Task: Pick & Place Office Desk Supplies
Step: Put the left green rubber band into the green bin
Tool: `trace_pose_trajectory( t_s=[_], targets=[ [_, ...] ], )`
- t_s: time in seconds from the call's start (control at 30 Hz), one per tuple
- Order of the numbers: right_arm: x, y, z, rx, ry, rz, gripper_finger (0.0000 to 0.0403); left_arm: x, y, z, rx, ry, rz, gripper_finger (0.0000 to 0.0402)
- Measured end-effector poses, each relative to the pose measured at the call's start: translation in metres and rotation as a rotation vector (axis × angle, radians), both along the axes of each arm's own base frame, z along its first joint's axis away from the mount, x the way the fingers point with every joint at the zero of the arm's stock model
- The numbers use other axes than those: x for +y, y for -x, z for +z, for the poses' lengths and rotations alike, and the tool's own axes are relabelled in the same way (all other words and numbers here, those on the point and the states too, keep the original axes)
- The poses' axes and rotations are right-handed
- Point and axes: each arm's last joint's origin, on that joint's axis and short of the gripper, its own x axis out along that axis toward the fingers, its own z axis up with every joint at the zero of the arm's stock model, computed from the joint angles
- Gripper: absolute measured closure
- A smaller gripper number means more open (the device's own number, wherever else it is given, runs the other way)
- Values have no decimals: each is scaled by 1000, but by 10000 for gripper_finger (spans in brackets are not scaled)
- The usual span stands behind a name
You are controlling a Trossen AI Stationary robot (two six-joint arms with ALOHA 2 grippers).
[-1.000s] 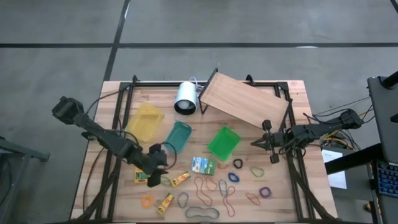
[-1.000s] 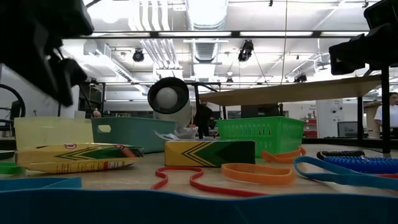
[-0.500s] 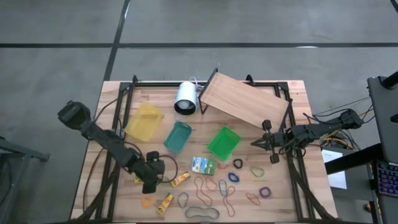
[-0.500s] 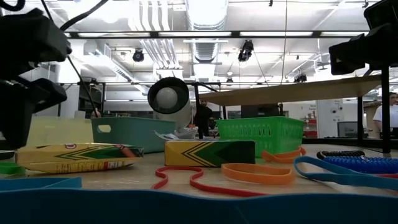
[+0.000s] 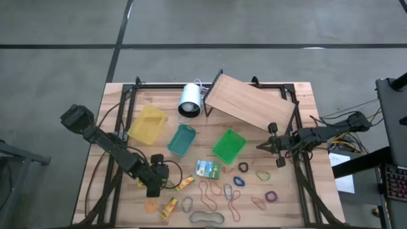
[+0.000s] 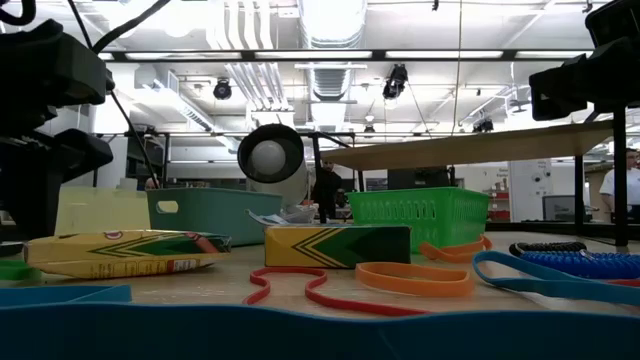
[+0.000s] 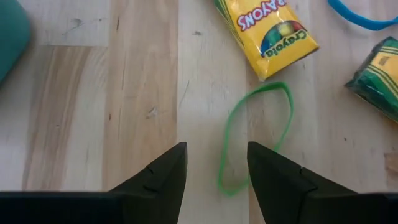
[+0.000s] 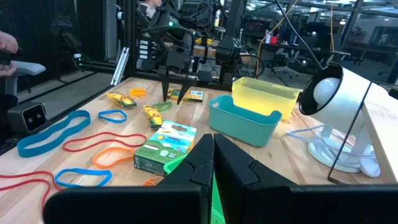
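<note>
You've got a white desk lamp standing on its base at the table's far edge, w/ a slanted wooden board (image 5: 250,109) just beside it. In front sit 3 bins in a row: yellow bin (image 5: 148,124), teal bin (image 5: 182,140), green basket (image 5: 228,147). All on a wooden table (image 5: 292,203).

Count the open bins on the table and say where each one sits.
3, in a row across the table's middle: the yellow bin on the left, the teal bin beside it, the green basket right of both.
</note>
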Motion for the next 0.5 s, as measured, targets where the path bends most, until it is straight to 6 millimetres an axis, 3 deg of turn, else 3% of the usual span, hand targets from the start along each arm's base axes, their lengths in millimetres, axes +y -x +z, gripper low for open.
trace_pose_trajectory(
  t_s=[0.27,0.5],
  targets=[
    [0,0,0,0,0,1,394,-3,-5,-18,30,-59,10,229],
    [0,0,0,0,0,0,394,-3,-5,-18,18,-64,9,244]
  ],
)
